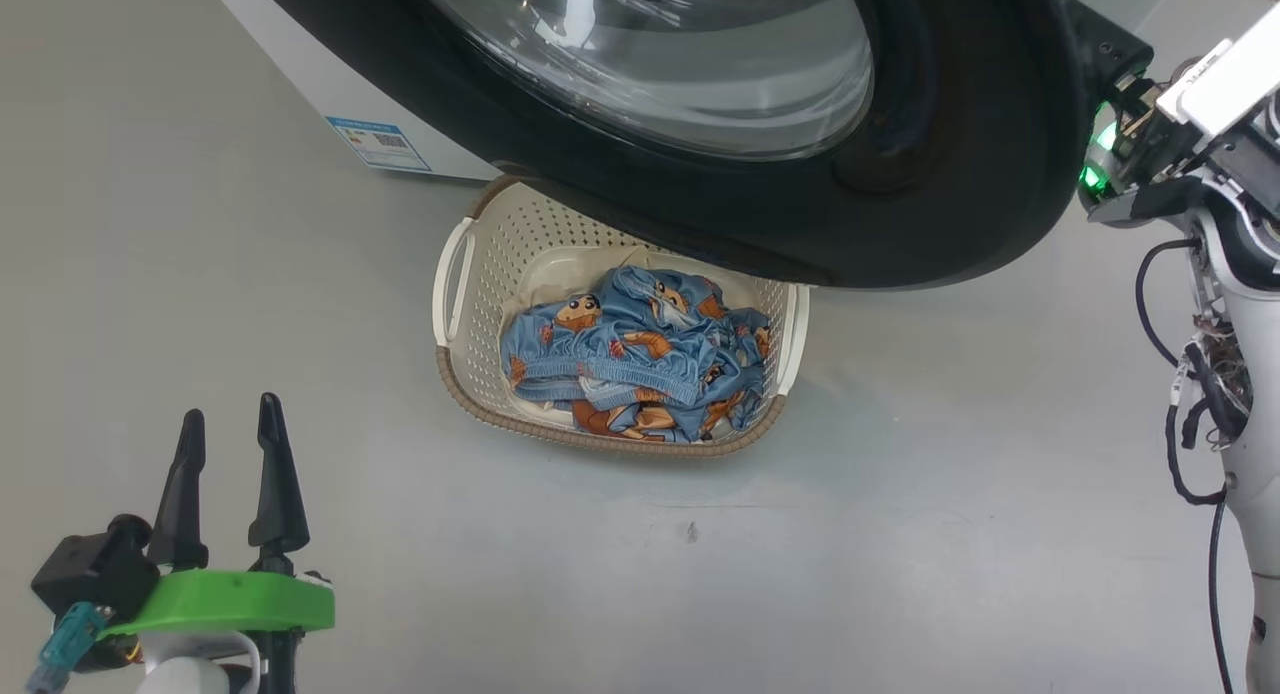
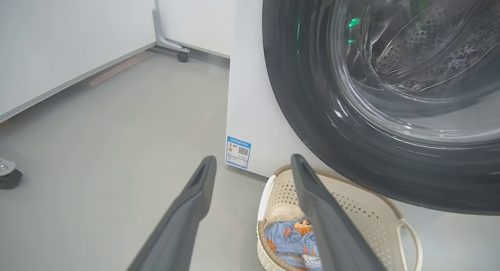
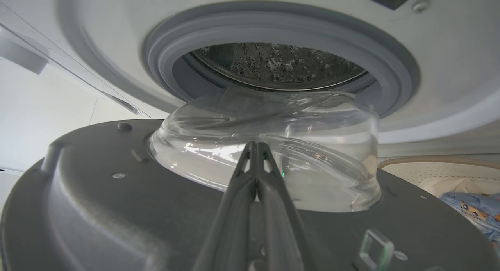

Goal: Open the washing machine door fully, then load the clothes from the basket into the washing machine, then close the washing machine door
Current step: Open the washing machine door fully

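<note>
Evidently the washing machine door (image 1: 950, 174) stood only part open, swung out over the far rim of the basket (image 1: 600, 439), but the clothes (image 1: 640, 364) lay heaped there clear of the door. The right gripper (image 3: 254, 146), fingers pressed together on nothing, lay along the door's inner face with its tips at the glass bowl (image 3: 332, 146), probably to push the door wider from the washing machine (image 2: 250, 87). The left gripper (image 1: 230, 407) hung spread and empty, well apart from the door, likely kept clear of its swing.

Black-rimmed washing machine door (image 1: 985, 174) standing open over cream basket (image 1: 518, 246), blue cartoon-print clothes (image 1: 640, 366) heaped inside
</note>
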Robot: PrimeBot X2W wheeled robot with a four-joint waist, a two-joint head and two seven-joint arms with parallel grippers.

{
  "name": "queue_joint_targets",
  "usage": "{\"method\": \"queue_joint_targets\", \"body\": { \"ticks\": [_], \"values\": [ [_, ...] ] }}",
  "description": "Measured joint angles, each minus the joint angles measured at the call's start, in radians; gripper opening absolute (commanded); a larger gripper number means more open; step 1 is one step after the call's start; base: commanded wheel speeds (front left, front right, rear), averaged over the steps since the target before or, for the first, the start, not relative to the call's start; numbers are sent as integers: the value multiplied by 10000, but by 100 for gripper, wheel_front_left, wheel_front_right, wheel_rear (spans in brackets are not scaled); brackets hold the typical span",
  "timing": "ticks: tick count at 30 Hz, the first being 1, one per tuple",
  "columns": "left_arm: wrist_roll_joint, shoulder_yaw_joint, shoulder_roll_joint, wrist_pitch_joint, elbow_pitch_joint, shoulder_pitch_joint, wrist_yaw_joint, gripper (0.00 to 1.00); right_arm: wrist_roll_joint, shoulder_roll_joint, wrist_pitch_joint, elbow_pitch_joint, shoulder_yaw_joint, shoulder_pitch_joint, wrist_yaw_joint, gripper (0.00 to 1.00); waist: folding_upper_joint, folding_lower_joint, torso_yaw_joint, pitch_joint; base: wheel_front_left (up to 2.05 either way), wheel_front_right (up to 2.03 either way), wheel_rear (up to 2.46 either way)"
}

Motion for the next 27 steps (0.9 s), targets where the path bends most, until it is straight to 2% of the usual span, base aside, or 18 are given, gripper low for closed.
{"method": "queue_joint_targets", "body": {
  "ticks": [12,27],
  "values": [
    [-2,4,0,0,268,20,0,100,182,337,506,-146,535,861,0,0,0,0,-152,-670,0,0,0],
    [-77,59,0,0,322,241,0,100,364,1156,1012,-291,1269,1746,0,0,0,0,-316,-1407,0,0,0]
  ]
}}
